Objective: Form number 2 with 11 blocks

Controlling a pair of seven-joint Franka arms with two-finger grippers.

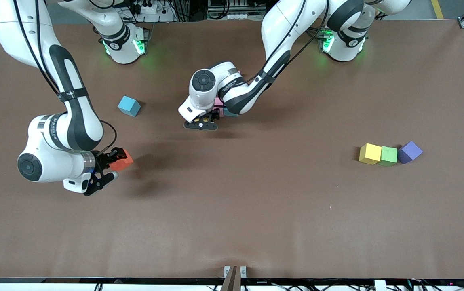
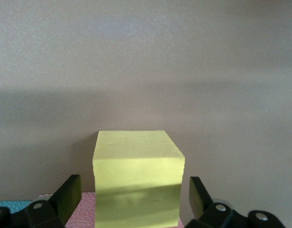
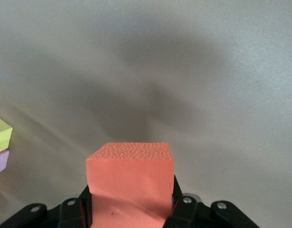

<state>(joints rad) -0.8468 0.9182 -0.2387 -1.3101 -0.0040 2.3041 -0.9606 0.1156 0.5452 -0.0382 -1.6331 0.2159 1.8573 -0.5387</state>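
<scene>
Yellow block [image 2: 138, 178], centre frame, sits freed between the spread left end effector [image 2: 136, 204]; lift straight up. Right end effector [image 1: 108, 167] pinches an orange block [image 1: 121, 160], lower left.

Both glossy white robot arms have rounded shells with black joint bands, dark round caps, thin black cables along their links and green-glowing rings at the bases, each ending in a black two-finger pincer with small silver screws.

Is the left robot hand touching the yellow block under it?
Apart. The left wrist view shows table gaps between the left gripper's open fingers and the yellow block.
</scene>
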